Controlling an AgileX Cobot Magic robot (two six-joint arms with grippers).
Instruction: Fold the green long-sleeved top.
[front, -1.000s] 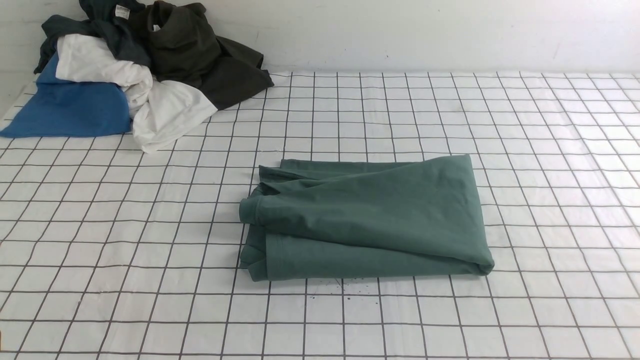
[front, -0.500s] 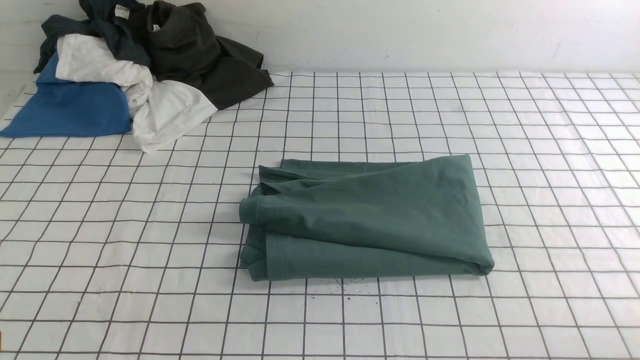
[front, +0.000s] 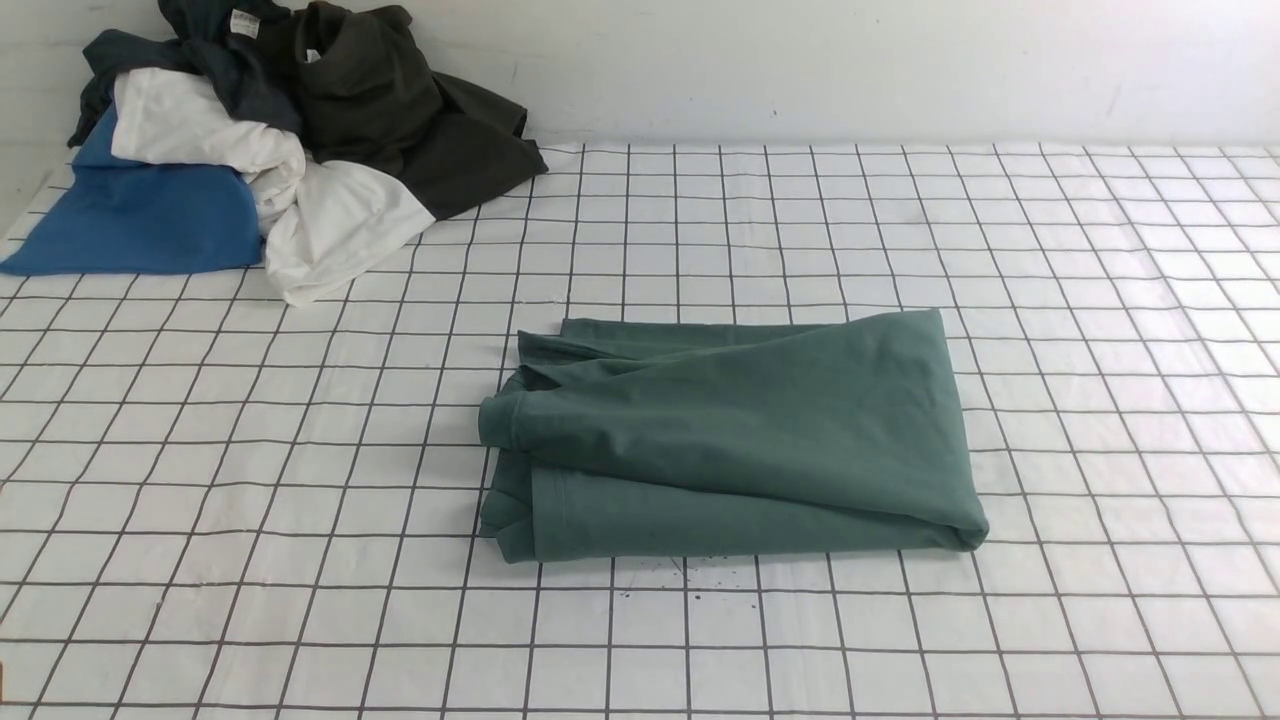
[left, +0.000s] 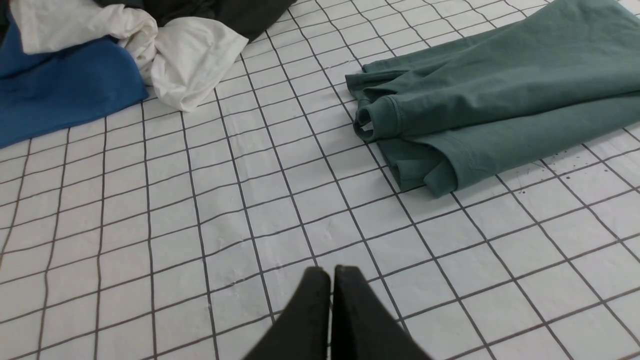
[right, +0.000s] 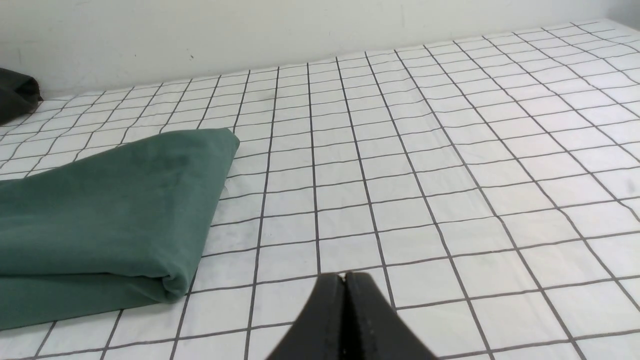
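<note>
The green long-sleeved top (front: 740, 440) lies folded into a compact rectangle in the middle of the gridded table; its hems and a cuff stack at the left end (left: 400, 120), and a smooth fold forms the right end (right: 125, 210). No logo shows. My left gripper (left: 331, 272) hovers above bare grid cloth, apart from the top's left end, its black fingers pressed together and empty. My right gripper (right: 345, 276) is likewise shut and empty, off the top's right end. Neither arm appears in the front view.
A heap of other clothes sits at the back left corner: a bright blue garment (front: 140, 220), a white one (front: 330, 230) and a dark olive-black one (front: 400, 110). A white wall (front: 850, 70) bounds the far edge of the table (front: 1100, 300).
</note>
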